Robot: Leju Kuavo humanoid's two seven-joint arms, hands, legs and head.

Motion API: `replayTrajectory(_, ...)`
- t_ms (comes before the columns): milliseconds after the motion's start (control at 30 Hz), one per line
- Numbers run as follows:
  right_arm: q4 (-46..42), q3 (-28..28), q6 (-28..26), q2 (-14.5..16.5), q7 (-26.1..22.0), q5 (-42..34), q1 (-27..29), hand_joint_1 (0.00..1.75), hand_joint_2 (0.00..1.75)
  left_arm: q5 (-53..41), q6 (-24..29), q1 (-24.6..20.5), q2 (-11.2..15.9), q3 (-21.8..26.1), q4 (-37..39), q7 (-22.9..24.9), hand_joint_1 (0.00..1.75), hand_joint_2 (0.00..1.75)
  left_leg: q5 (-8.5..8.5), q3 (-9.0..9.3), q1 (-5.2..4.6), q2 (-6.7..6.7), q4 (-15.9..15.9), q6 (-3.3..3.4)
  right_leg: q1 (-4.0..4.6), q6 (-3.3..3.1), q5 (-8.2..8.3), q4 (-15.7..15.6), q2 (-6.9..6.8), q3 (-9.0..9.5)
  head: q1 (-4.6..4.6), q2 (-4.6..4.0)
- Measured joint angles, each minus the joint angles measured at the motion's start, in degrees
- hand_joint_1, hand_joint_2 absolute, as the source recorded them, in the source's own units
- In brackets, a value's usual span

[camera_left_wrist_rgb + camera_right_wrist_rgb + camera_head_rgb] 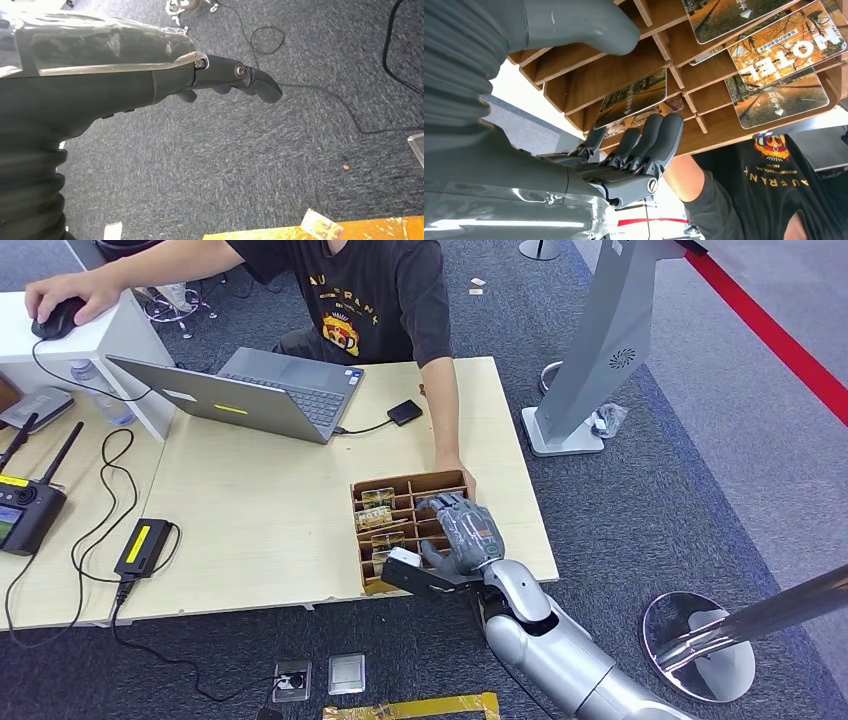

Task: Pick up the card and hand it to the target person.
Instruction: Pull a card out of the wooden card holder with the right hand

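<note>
A wooden card rack stands at the table's near right edge, with several autumn-photo cards in its left slots. My right hand is over the rack's right side. In the right wrist view its dark fingers reach to the edge of one card lying in a slot, while the thumb stays apart beyond a divider; nothing is gripped. More cards, one marked HOTEL, fill neighbouring slots. My left hand hangs over the carpet with its fingers nearly straight, holding nothing.
A person in a black T-shirt sits behind the table, one hand on the rack's far corner. On the table are a laptop, a black adapter and a remote controller. A grey stand and a chrome post base are on the right.
</note>
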Motion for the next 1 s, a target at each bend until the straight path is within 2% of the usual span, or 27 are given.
replayTrajectory(300, 0.88, -0.03, -0.11, -0.03, 0.51, -0.38, -0.54, 0.86, 1.75, 0.01, -0.03, 0.01, 0.00, -0.46, 0.00, 0.00, 0.00, 1.75, 0.00, 0.00, 0.00, 0.00, 0.00, 0.00, 0.00, 0.00, 0.00, 0.00, 0.00, 0.00, -0.01, 0.00)
replayTrajectory(533, 1.95, -0.13, -0.86, -0.42, 1.43, -0.36, -1.17, 1.06, 1.75, 0.02, -0.10, 0.01, 0.00, -0.52, 0.00, 0.00, 0.00, 1.75, 0.00, 0.01, 0.00, 0.00, 0.00, 0.00, 0.00, 0.00, 0.00, 0.00, 0.00, 0.00, 0.00, 0.00)
replayTrajectory(1000, 3.52, -0.66, -2.28, -1.04, 1.31, 0.17, -2.03, 1.28, 1.75, 0.54, -0.15, 0.01, 0.02, -0.55, 0.00, 0.09, 0.00, 1.75, 0.00, 0.00, 0.00, 0.00, 0.00, 0.00, 0.00, 0.00, 0.00, 0.00, 0.00, 0.00, -0.02, 0.00)
